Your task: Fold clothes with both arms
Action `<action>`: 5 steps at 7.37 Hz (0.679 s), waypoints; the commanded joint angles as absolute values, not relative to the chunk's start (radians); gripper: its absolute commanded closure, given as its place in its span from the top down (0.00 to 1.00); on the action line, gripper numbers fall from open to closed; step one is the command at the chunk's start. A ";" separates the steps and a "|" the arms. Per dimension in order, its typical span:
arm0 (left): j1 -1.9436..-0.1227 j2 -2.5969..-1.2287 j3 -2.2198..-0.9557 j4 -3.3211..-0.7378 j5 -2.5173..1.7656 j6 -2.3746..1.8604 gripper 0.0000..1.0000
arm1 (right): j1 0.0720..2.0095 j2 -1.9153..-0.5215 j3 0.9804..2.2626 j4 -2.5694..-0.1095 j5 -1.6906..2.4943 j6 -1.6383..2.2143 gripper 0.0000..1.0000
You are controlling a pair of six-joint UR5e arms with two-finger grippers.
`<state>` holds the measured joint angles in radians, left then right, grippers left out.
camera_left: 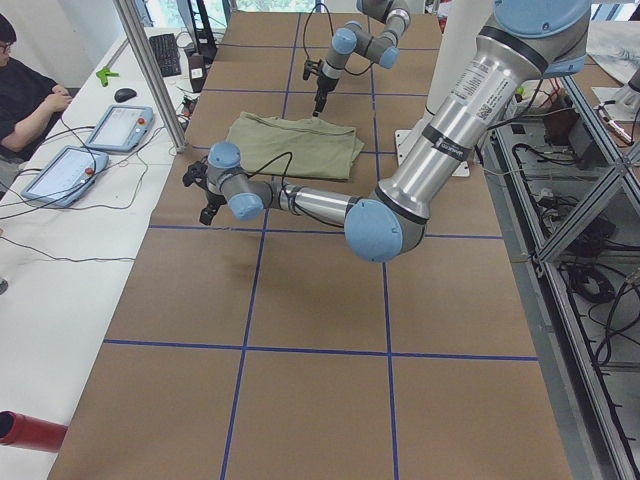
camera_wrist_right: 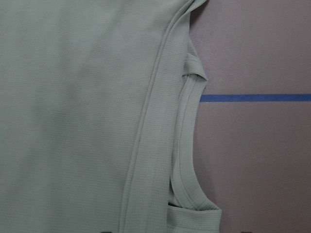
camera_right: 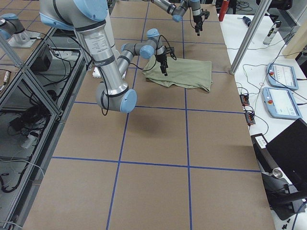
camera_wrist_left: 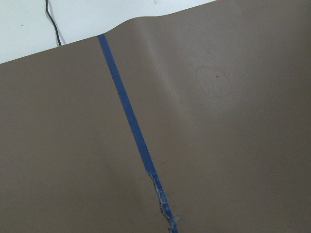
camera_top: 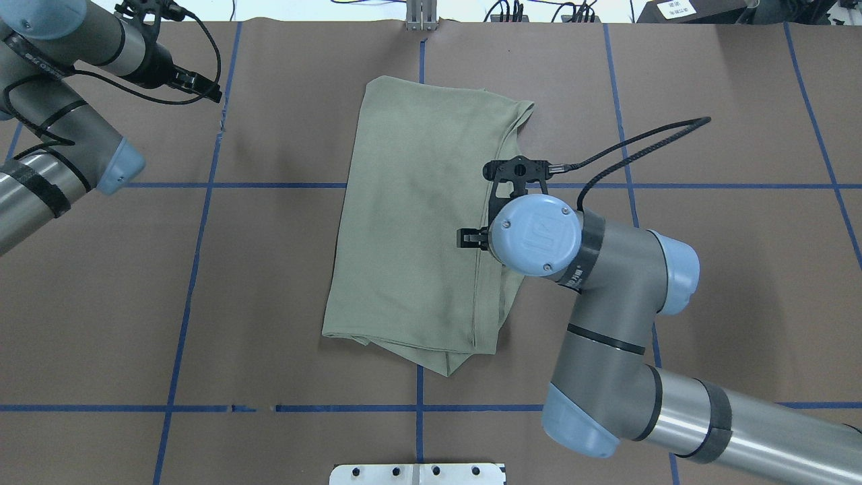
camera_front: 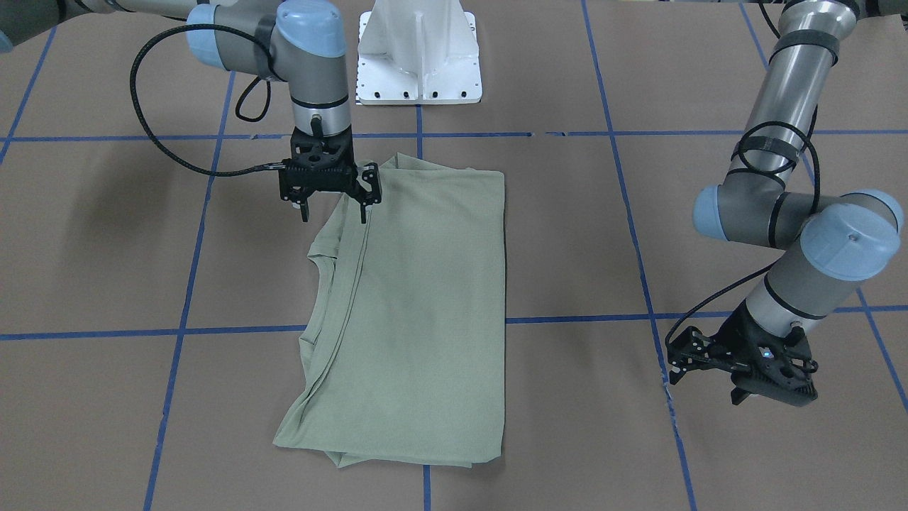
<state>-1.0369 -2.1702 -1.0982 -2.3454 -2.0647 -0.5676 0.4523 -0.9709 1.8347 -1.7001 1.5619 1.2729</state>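
The pale sage-green shirt (camera_front: 425, 305) lies folded into a long rectangle at the table's middle (camera_top: 417, 222). Its ribbed neck edge (camera_wrist_right: 187, 160) shows along the side under my right arm. My right gripper (camera_front: 335, 210) hangs just above that edge of the shirt, near the robot-side corner, with its jaws open and nothing in them. In the overhead view the wrist covers most of the right gripper (camera_top: 486, 214). My left gripper (camera_front: 706, 387) is open and empty. It stands low over bare table paper, well away from the shirt (camera_top: 205, 87).
The white pedestal base (camera_front: 418, 53) stands at the robot's edge. Blue tape lines (camera_wrist_left: 129, 116) grid the brown paper. An operator (camera_left: 25, 100) sits beside control tablets (camera_left: 118, 127) along the far edge. A metal post (camera_left: 150, 70) stands at that edge.
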 commanded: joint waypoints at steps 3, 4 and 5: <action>-1.037 -2.166 -1.098 -2.345 -2.066 -0.568 1.00 | 0.410 -0.858 1.714 -1.816 1.771 1.128 1.00; -1.037 -2.166 -1.098 -2.345 -2.065 -0.568 1.00 | 0.407 -0.838 1.662 -1.816 1.781 1.071 1.00; -1.037 -2.166 -1.100 -2.347 -2.065 -0.568 1.00 | 0.384 -0.848 1.655 -1.818 1.781 1.063 1.00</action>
<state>-1.0369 -2.1662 -1.0988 -2.3458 -2.0651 -0.5676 0.4035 -0.8530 1.6891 -1.8160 1.7713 1.0966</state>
